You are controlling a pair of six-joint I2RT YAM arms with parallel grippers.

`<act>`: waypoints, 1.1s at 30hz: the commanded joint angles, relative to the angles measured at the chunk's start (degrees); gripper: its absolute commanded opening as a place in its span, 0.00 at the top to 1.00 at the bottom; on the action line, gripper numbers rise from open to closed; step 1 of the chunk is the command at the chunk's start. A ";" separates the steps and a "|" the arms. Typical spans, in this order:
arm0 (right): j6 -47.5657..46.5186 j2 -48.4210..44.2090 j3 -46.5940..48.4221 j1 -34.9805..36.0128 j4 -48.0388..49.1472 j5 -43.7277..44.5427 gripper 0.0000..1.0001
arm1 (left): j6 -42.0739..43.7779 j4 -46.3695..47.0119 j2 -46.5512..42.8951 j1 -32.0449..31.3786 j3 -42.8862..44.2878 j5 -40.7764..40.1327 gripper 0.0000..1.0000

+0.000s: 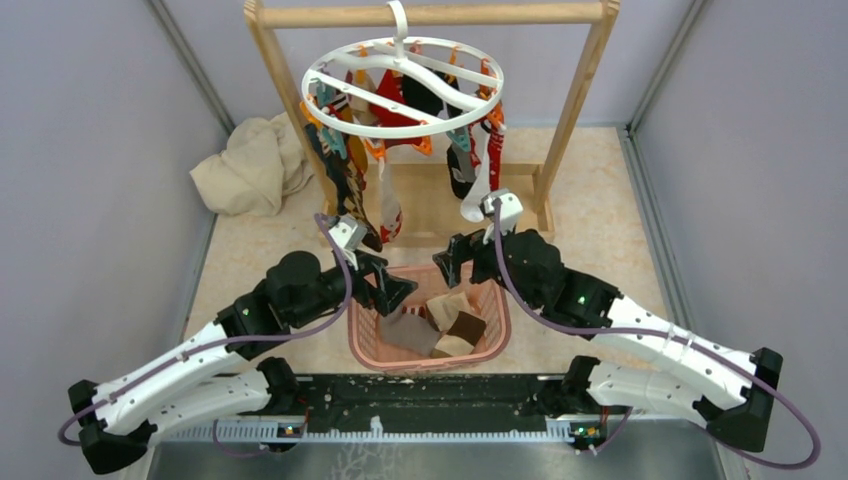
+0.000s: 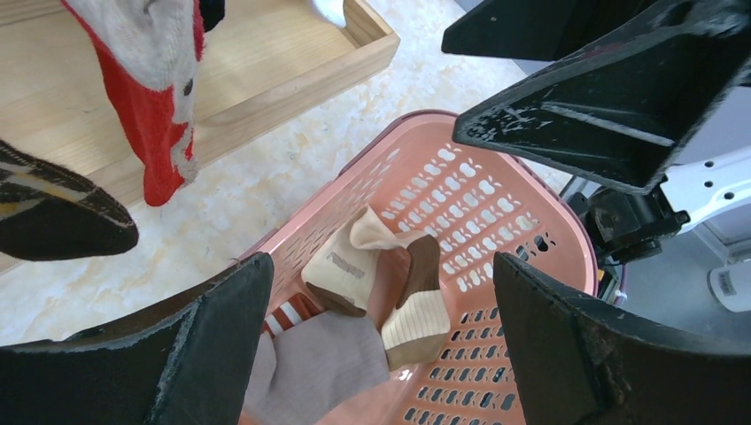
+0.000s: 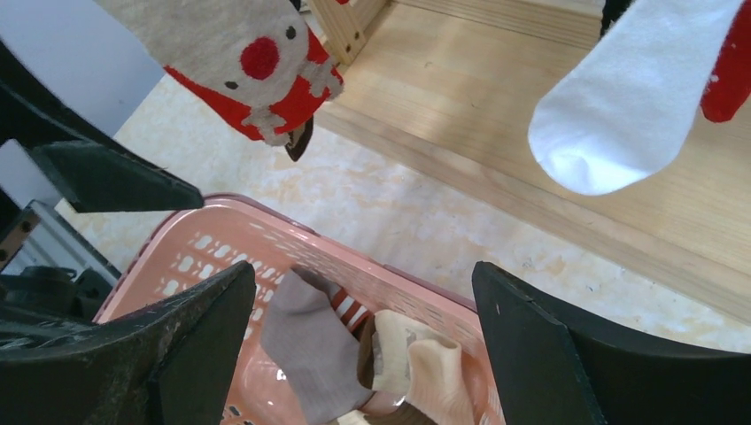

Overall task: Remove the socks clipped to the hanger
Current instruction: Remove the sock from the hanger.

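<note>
The white ring hanger [image 1: 345,105] hangs by its hook from the wooden rail, with several socks [image 1: 350,190] still clipped round it: dark checked, red, white, black. A red and white sock [image 2: 159,97] and a dark checked one [image 2: 53,212] dangle in the left wrist view; a reindeer-face sock [image 3: 239,62] and a white sock toe [image 3: 620,115] dangle in the right wrist view. My left gripper [image 1: 398,288] and my right gripper [image 1: 452,260] are both open and empty over the pink basket [image 1: 365,345], below the hanger.
The pink slotted basket holds a grey sock [image 2: 319,363], cream and brown socks [image 2: 354,266] and a red-striped one. A wooden rail frame [image 1: 575,110] with a base tray stands behind. A beige cloth heap [image 1: 250,165] lies at the back left. Grey walls on both sides.
</note>
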 commanded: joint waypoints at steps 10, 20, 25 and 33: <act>6.60 8.07 8.98 0.19 -6.62 1.42 0.02 | -1.63 2.57 2.14 -0.47 0.61 -1.42 0.01; 0.07 -0.11 1.94 -1.34 0.89 -0.15 0.02 | -0.65 3.61 2.06 -0.47 1.90 -1.90 0.01; 0.81 -1.70 0.42 -4.00 2.90 -6.89 0.02 | 0.05 2.94 1.59 -0.44 2.66 -4.28 0.01; -1.71 0.50 1.81 -4.66 5.42 -4.40 0.02 | 0.22 3.48 -0.44 -0.44 1.76 -8.63 0.01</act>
